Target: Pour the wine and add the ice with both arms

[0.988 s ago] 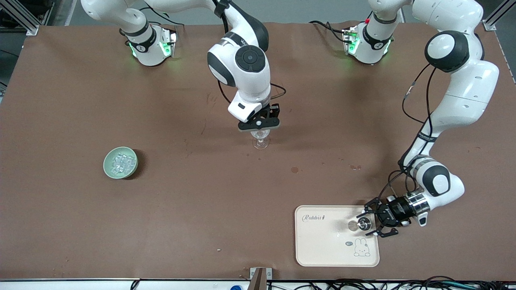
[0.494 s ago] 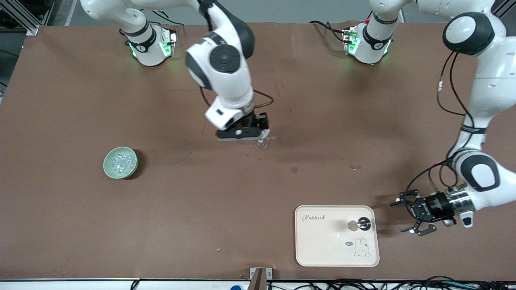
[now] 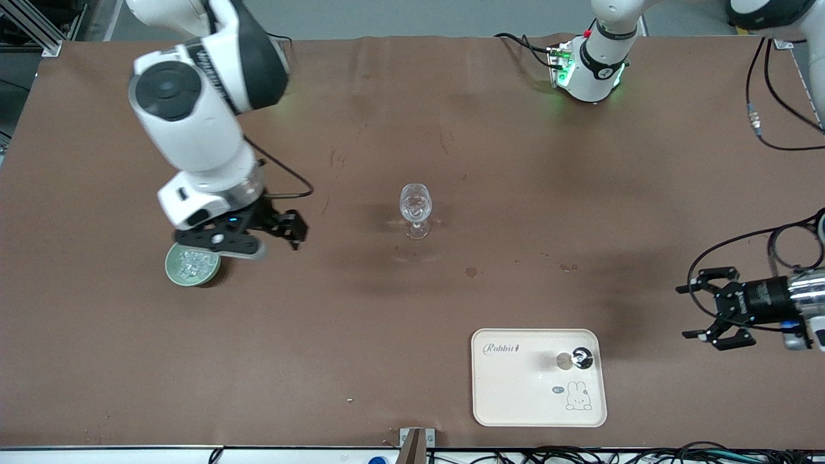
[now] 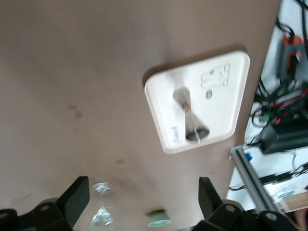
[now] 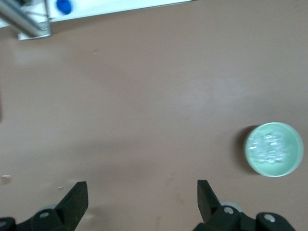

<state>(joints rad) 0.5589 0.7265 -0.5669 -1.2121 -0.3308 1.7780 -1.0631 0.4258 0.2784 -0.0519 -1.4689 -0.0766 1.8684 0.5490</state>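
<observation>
Overhead, both grippers' fingers spread, empty, above stained brown table (image 3: 387,335).

table (image 3: 97,361): brown | on it: green bowl (image 3: 171,274), stemmed glass (image 3: 415,209), cream tray (image 3: 515,393)

I see a brown-covered table (image 3: 361,335) under even light — grey floor (image 3: 451,16) past it, aluminium framing (image 3: 32,26) and cables (image 3: 580,456) at the edges.

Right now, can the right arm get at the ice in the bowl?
Probably yes. The right gripper is open and empty, up beside the green bowl; the ice lies uncovered, with nothing between. The left gripper is open, off by the tray.
</observation>
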